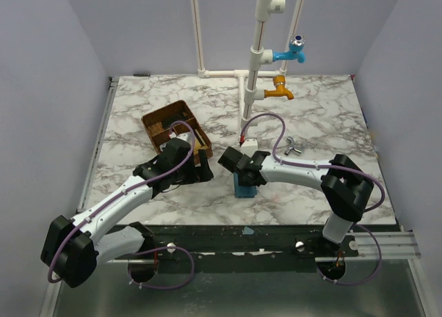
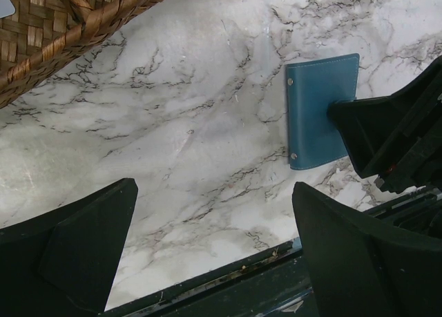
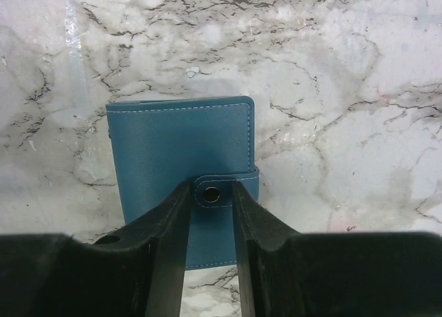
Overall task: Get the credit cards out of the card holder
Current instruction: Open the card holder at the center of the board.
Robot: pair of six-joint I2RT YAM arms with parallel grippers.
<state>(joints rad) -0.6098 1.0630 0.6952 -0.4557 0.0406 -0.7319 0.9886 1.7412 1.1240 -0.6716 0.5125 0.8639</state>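
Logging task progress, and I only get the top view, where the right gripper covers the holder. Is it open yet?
Observer: No. The right wrist view shows the holder lying shut, its snap strap fastened.
Operator: Any cards out?
Observer: None lie on the marble beside it in either wrist view.
Operator: Where are the right fingers?
Observer: The right fingers stand close together, one on each side of the snap. I cannot tell whether they pinch the strap.
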